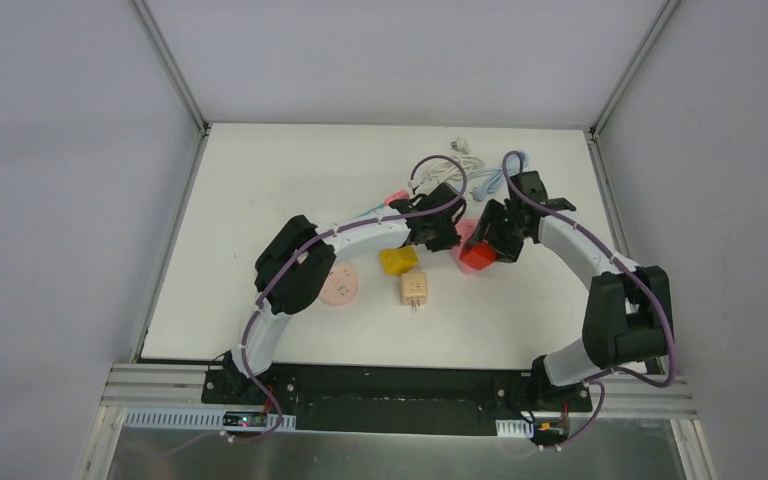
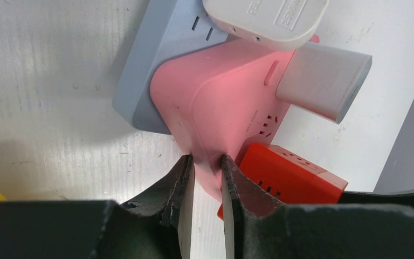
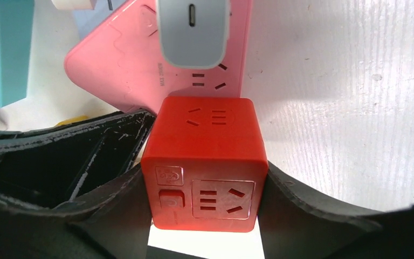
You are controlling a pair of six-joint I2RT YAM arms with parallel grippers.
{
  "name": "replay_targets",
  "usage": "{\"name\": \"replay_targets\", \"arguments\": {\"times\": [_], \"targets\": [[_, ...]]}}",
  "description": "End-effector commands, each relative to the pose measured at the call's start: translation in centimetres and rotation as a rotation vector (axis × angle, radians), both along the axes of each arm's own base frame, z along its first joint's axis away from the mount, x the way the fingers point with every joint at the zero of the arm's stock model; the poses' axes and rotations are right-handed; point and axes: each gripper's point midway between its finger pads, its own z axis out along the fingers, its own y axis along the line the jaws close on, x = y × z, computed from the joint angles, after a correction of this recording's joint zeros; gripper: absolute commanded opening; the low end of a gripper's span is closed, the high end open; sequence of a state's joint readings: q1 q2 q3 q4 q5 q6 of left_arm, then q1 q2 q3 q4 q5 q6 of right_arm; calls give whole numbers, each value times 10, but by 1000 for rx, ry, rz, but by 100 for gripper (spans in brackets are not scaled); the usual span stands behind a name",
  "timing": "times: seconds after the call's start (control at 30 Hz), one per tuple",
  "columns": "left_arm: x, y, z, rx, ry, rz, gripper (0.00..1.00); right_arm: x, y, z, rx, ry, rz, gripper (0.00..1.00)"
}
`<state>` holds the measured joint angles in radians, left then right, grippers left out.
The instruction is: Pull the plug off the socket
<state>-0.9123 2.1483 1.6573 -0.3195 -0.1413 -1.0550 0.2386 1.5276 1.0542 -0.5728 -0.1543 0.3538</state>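
Note:
A red cube plug [image 3: 205,162] sits against the near end of a pink socket block [image 3: 135,59]; I cannot see its pins. My right gripper [image 3: 205,186] is shut on the red cube's two sides. My left gripper [image 2: 207,162] is shut on a corner of the pink socket block [image 2: 221,102], with the red cube [image 2: 291,172] just to its right. In the top view both grippers meet at the table's middle right, the left one [image 1: 442,235] beside the right one [image 1: 492,245], around the red cube [image 1: 477,257].
A white-grey adapter [image 3: 194,32] is plugged into the pink block. A grey strip [image 2: 156,54] with a white plug [image 2: 264,19] lies under it. A yellow cube [image 1: 398,260], a beige cube [image 1: 415,290], a pink disc [image 1: 340,288] and white cables [image 1: 475,170] lie nearby.

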Motion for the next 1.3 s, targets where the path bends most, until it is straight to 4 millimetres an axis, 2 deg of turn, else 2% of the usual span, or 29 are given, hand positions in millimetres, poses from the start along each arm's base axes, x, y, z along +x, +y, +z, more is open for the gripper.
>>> {"name": "replay_targets", "arguments": {"times": [0.0, 0.07, 0.13, 0.23, 0.3, 0.43, 0.57, 0.67, 0.8, 0.9, 0.93, 1.0, 1.1, 1.27], "targets": [[-30, 54, -75, 276, 137, -14, 22, 8, 20, 51, 239, -220, 111, 0], [-30, 54, -76, 275, 142, -10, 22, 5, 24, 64, 321, -276, 165, 0], [-29, 55, -76, 273, 145, -3, 22, 2, 26, 67, 358, -311, 201, 0], [-30, 55, -76, 270, 147, -4, 22, 0, 30, 65, 400, -295, 183, 0], [-30, 54, -75, 269, 147, -5, 22, 0, 27, 57, 363, -241, 155, 0], [-30, 54, -75, 264, 146, -4, 22, 5, 2, 42, 199, -167, 39, 0], [-30, 49, -74, 232, 143, -18, 22, 11, -23, 55, 95, -231, -62, 0], [-27, 32, -69, 136, 115, -75, 24, 13, -45, 64, 13, -266, -150, 0], [-26, 7, -48, 15, 51, -213, 29, 14, -84, 68, -138, -304, -294, 0], [-23, -3, -15, -38, -37, -304, 41, 11, -105, 63, -216, -323, -357, 0], [-21, -4, -2, -44, -72, -328, 45, 9, -110, 59, -240, -325, -374, 3], [-18, -2, 20, -49, -131, -360, 53, 4, -120, 51, -282, -322, -417, 11], [-13, 4, 50, -62, -210, -389, 61, -4, -130, 33, -314, -293, -464, 12], [-6, 18, 74, -72, -323, -417, 68, -24, -137, 0, -349, -189, -499, 12]]}}
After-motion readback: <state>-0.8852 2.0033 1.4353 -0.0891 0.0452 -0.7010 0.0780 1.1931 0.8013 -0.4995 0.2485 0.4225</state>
